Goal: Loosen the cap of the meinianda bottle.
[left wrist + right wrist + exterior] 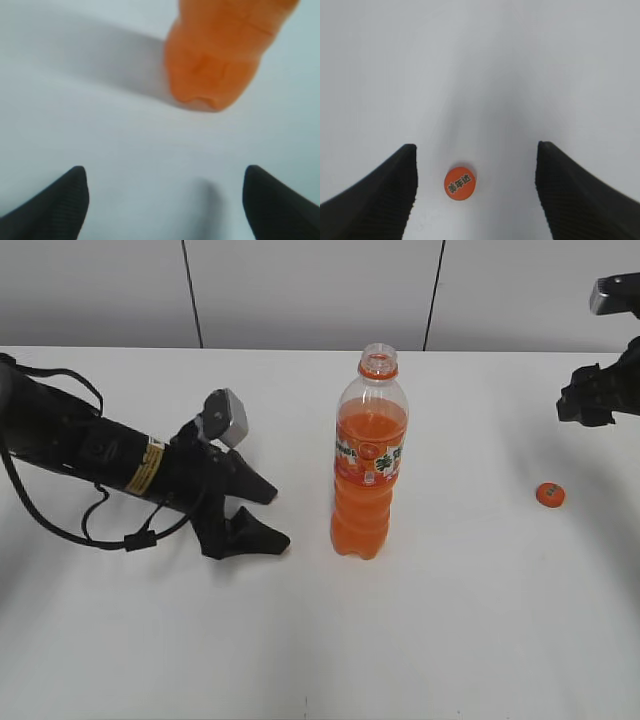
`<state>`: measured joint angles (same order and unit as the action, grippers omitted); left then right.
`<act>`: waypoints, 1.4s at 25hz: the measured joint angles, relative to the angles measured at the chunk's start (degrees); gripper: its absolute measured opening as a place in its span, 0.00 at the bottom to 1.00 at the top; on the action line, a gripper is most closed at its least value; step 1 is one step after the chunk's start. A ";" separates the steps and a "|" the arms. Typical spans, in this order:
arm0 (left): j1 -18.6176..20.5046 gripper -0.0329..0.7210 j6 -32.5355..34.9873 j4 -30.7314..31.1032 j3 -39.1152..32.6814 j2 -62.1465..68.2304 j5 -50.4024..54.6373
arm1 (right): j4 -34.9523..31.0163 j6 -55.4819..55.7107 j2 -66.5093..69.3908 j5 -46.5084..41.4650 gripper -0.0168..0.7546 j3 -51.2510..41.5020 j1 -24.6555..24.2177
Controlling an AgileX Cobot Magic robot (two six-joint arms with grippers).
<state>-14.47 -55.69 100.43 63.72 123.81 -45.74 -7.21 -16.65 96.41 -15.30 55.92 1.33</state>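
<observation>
step: finishing, cap [550, 494] lying off on surface [480, 640] right of upright meinianda bottle [369, 455] | left tool [262, 513] gaping empty beside bottle | right tool [476, 190] gaping empty, hovering over cap | next: arms likely only needing to back away

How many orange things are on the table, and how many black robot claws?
Orange bottle: 1
Orange cap, lying off the bottle: 1
Black claws: 2, the left gripper and the right gripper, both open
Total: 4
</observation>
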 joint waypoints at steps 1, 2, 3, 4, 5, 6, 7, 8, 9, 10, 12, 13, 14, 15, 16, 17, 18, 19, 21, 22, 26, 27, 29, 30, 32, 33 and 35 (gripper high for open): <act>0.34 0.81 -0.07 -0.07 0.00 -1.28 1.52 | 0.06 0.00 -0.38 0.00 0.74 0.26 0.00; 0.60 0.81 -0.21 -0.37 0.00 -2.74 2.65 | 0.12 0.00 -0.73 0.00 0.74 0.71 0.00; 0.89 0.81 -0.22 -0.99 0.00 -4.29 3.87 | 0.12 0.00 -1.14 0.05 0.74 1.18 0.00; 1.08 0.81 -0.22 -2.11 0.00 -5.63 5.30 | 0.12 0.00 -1.53 0.05 0.74 1.74 0.00; 1.13 0.81 -0.27 -3.69 0.00 -7.32 7.37 | 0.12 0.00 -1.88 0.05 0.74 2.24 0.00; 1.16 0.81 -0.26 -5.29 0.00 -8.93 9.53 | 0.16 0.00 -2.33 0.05 0.74 2.89 0.00; 1.16 0.81 -0.26 -7.52 0.00 -10.22 12.76 | 0.22 0.00 -2.76 0.05 0.74 3.71 0.00; 1.16 0.81 -0.26 -9.93 0.00 -11.64 16.53 | 0.53 0.00 -3.04 0.05 0.74 4.49 0.00; 1.16 0.81 -0.26 -11.83 0.00 -12.89 20.75 | 1.07 0.00 -3.38 0.05 0.74 5.54 0.00; 1.16 0.80 -0.26 -13.99 0.17 -13.95 24.77 | 1.91 0.00 -3.60 0.05 0.74 6.69 0.00; 1.16 0.79 -0.26 -17.73 0.83 -15.48 35.49 | 3.18 0.00 -3.79 0.05 0.74 8.86 0.00; 1.20 0.79 -0.29 -18.83 1.33 -16.10 40.08 | 3.55 0.00 -3.92 0.05 0.74 10.02 0.00; 1.20 0.79 -0.29 -19.72 1.70 -16.58 45.74 | 4.14 0.00 -4.01 -0.02 0.74 11.21 0.00; 1.26 0.79 -0.29 -20.50 2.21 -16.99 50.87 | 4.93 0.00 -4.06 -0.08 0.74 12.24 0.00; 1.26 0.79 -0.23 -20.73 2.67 -17.30 55.94 | 5.66 0.00 -4.06 -0.08 0.74 13.48 0.00; 1.26 0.79 0.01 -20.87 3.07 -17.57 60.07 | 6.69 0.00 -4.08 -0.21 0.74 14.59 0.00; 1.26 0.79 0.95 -21.44 3.40 -17.70 64.30 | 7.53 0.00 -4.13 -0.37 0.74 15.56 0.00; 1.32 0.79 2.64 -23.01 3.79 -17.76 68.69 | 8.62 0.00 -4.13 -0.71 0.74 16.27 0.00; 1.83 0.79 11.27 -29.39 4.45 -17.76 74.42 | 9.62 0.00 -4.13 -2.48 0.74 17.80 -0.06; 2.23 0.79 16.50 -34.84 4.90 -17.76 77.31 | 9.85 0.00 -4.13 -3.43 0.74 18.30 -0.12; 4.47 0.79 39.32 -59.41 7.90 -17.76 84.57 | 10.11 2.10 -4.13 -8.27 0.74 20.00 -0.12; 4.92 0.79 42.86 -63.47 9.04 -17.76 86.92 | 10.11 3.44 -4.13 -10.22 0.74 20.46 -0.12; 5.74 0.79 47.33 -70.35 11.51 -17.76 91.52 | 10.11 5.83 -4.13 -14.64 0.72 21.41 -0.12; 5.96 0.79 48.74 -72.76 13.04 -17.76 94.04 | 10.12 6.62 -4.13 -17.40 0.72 22.02 -0.12; 6.37 0.79 51.70 -76.86 16.14 -17.76 98.81 | 10.18 8.06 -4.07 -22.76 0.70 23.47 -0.12; 6.63 0.79 52.85 -79.20 17.90 -17.76 101.24 | 10.18 8.67 -4.07 -25.70 0.70 24.17 -0.12; 7.30 0.79 56.02 -84.27 21.35 -17.77 105.17 | 10.20 9.76 -4.07 -31.22 0.70 26.19 -0.12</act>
<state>-7.17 0.32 16.16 85.07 106.04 59.42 2.99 -6.89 92.34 -46.51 82.10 1.21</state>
